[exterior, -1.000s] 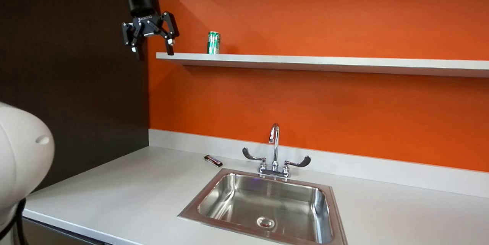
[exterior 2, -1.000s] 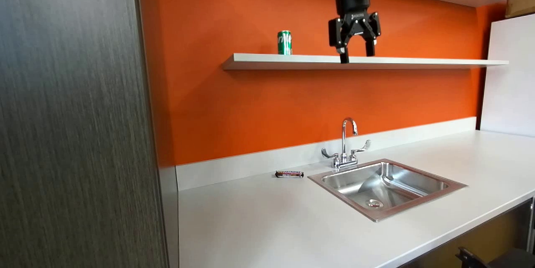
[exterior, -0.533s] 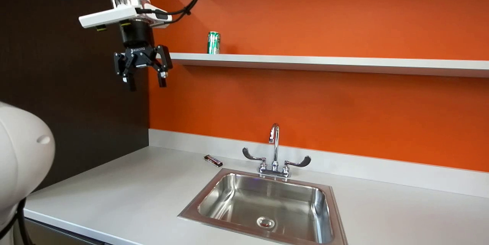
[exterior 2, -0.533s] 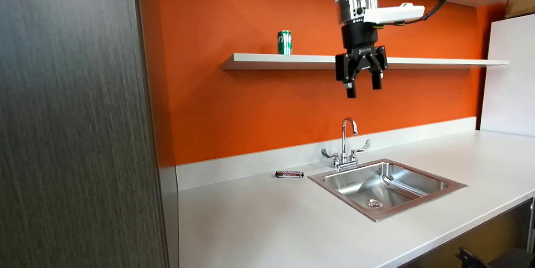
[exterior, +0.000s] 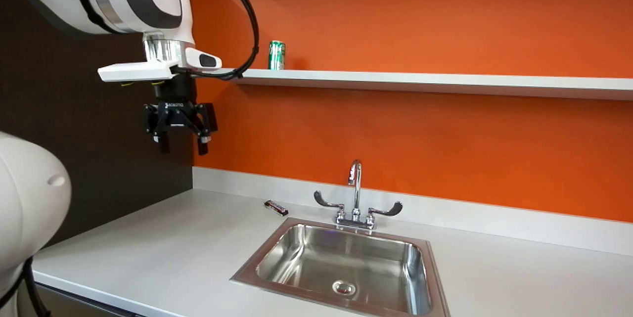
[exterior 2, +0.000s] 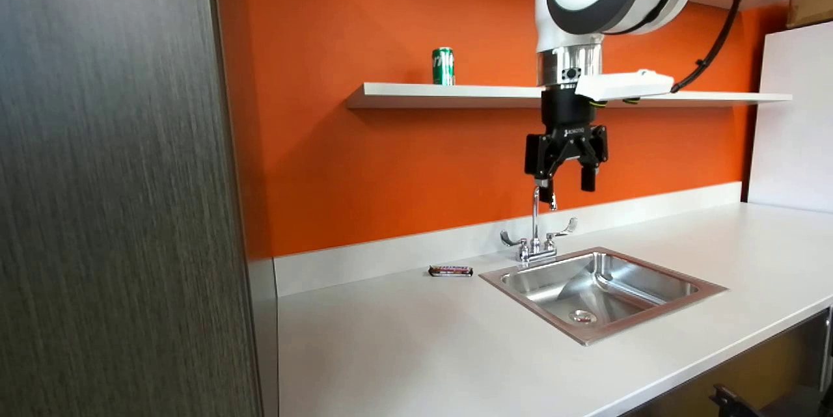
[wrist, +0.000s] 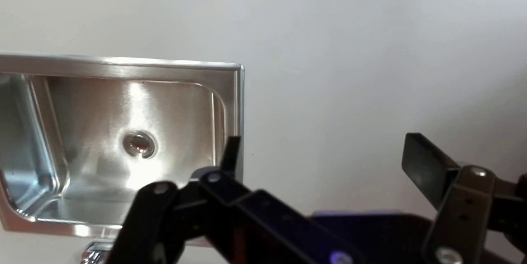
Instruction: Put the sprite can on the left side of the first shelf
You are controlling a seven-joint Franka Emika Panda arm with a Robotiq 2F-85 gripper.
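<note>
Lowered since the earlier frames, the claw (exterior: 183, 146) is now seen beneath the line of the shelf (exterior: 420, 77) in both exterior views, and more of the arm (exterior: 153, 0) has been brought into sight. At left in an exterior view, the dark panel (exterior: 89, 124) is partly covered by the claw, which is held well above the tabletop (exterior: 148, 248). Its fingers (wrist: 426, 169) are spread wide and nothing is gripped; bare tabletop is shown between them in the wrist view. Farther right, the can (exterior: 277, 55) is stood upright on the shelf, well apart from the claw and near the shelf's left end; the orange wall (exterior: 470, 149) is seen behind it. Below it, a wrapped bar (exterior: 276, 207) is laid on the tabletop, near the sink (exterior: 434, 277). Next, the faucet (exterior: 356, 193) is set at the sink's back edge, with a handle (exterior: 388, 209) turned out to either side. Farthest right, in an exterior view, a brown box (exterior 2: 812, 0) is partly seen atop a white cabinet (exterior 2: 797, 118).
</note>
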